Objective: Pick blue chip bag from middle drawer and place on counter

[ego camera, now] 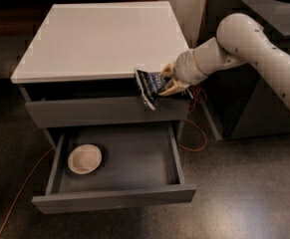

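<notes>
While pinching blue chip bag (149,86), end effector (166,81) hangs at counter (99,39) edge | dark speckled floor (244,183)

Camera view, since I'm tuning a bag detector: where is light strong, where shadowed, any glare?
Camera view: the counter is brightest, evenly lit, no hot spots; the recess beneath it lies in deep shadow; the hand, at the counter's front edge, grips the dark blue chip bag; the open middle drawer is dim, its pale bowl stands out.
</notes>
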Tool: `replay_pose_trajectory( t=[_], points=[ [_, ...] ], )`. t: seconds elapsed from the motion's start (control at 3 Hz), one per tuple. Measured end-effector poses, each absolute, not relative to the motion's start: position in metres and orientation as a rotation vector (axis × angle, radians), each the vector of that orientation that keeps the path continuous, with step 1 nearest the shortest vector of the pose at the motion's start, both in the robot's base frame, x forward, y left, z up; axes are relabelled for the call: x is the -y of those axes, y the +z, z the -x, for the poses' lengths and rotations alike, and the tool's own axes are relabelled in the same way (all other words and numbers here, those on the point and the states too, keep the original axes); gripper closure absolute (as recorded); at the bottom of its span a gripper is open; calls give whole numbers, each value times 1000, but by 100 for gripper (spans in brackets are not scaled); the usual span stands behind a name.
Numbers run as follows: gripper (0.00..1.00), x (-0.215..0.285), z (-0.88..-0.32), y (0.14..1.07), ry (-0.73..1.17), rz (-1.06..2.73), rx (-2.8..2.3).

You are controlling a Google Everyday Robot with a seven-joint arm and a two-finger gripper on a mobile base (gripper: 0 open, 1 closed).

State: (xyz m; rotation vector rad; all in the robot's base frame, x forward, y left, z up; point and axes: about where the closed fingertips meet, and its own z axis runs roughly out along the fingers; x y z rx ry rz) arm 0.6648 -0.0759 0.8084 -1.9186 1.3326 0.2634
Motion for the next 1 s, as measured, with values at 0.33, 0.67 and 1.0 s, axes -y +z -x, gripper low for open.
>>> replay_pose_trajectory(
  t=[0.33,0.67,1.0],
  points=[
    [100,75,-684,831,236,1946,-1284],
    [100,83,-691,859,192,1965,-1236],
    [100,87,-700,891,158,1991,-1181]
  ],
)
